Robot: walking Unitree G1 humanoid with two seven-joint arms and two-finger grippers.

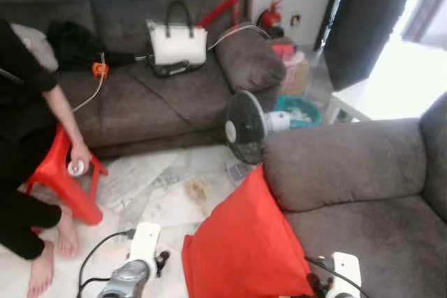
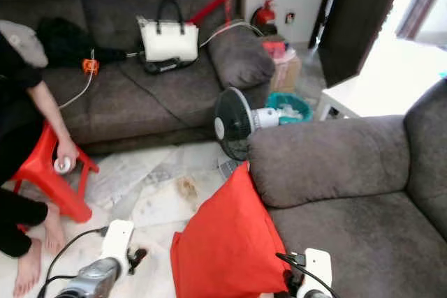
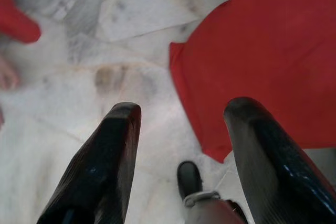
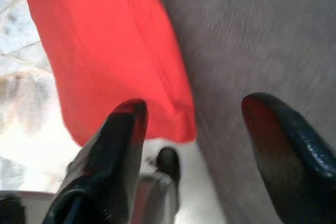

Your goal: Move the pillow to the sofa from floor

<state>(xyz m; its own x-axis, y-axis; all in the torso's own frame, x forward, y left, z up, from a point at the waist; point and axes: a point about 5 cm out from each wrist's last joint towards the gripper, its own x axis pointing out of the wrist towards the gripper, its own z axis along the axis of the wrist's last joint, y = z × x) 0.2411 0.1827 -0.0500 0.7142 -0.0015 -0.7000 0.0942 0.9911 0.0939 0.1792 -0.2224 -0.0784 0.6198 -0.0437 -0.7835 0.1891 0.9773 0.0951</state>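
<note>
left gripper (image 3: 178,150): being held with fingers spread, empty, over the floor (image 3: 79,103) just left of the pillow, for flanking it.
pillow (image 1: 241,246): being propped against the sofa (image 1: 349,165) front, on the floor.
right gripper (image 4: 191,145): being held agape, empty, at the pillow's sofa-side edge.

**Marble floor and two grey sofas**

The pale marble floor (image 1: 174,197) carries the red pillow (image 1: 244,249) at 6 o'clock, leaning against the near sofa (image 1: 349,172). A red stool (image 1: 63,176) stands at 9, a fan (image 1: 246,127) near centre. The far sofa (image 1: 140,95) holds a white handbag (image 1: 178,45).
</note>
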